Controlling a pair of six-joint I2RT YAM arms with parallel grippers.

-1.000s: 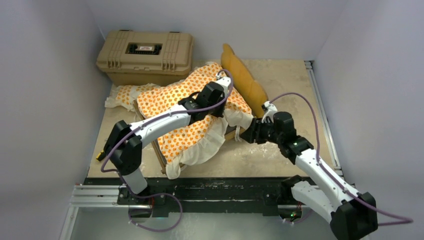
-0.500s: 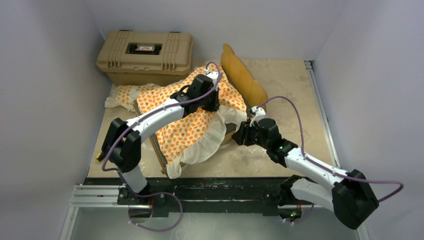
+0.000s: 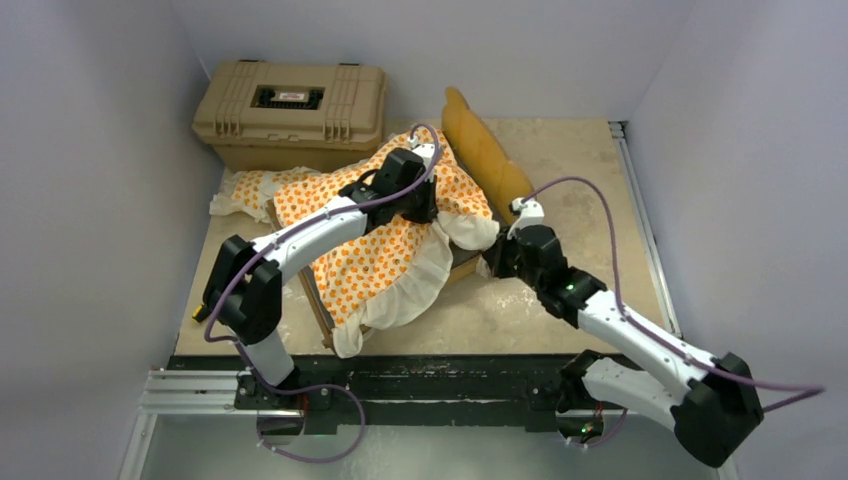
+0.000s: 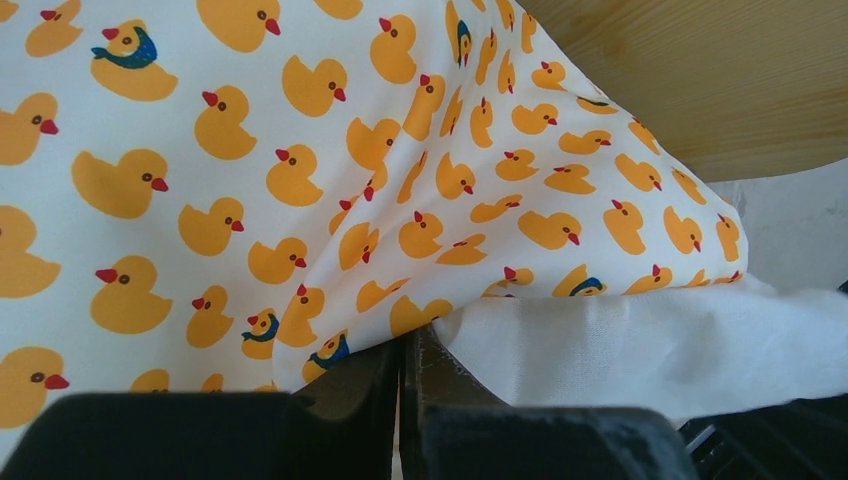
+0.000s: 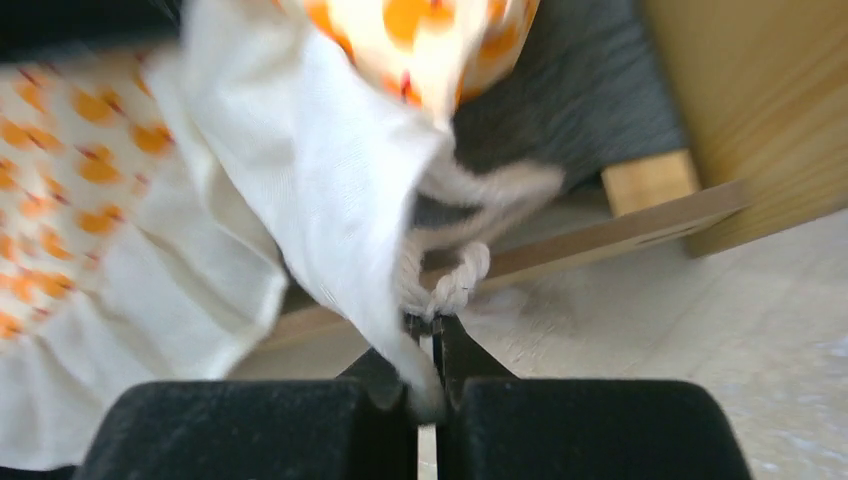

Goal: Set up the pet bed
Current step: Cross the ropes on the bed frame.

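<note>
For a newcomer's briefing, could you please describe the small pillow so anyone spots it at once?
Find the tan hard case in the far left corner. Right in front of it lies the small pillow. It has the same orange print and white ruffle as the mattress cushion, but is much smaller.

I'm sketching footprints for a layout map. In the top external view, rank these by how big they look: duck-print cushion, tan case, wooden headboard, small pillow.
1. duck-print cushion
2. tan case
3. wooden headboard, seen nearly edge-on
4. small pillow, partly hidden by the cushion, so its true extent is unsure
</note>
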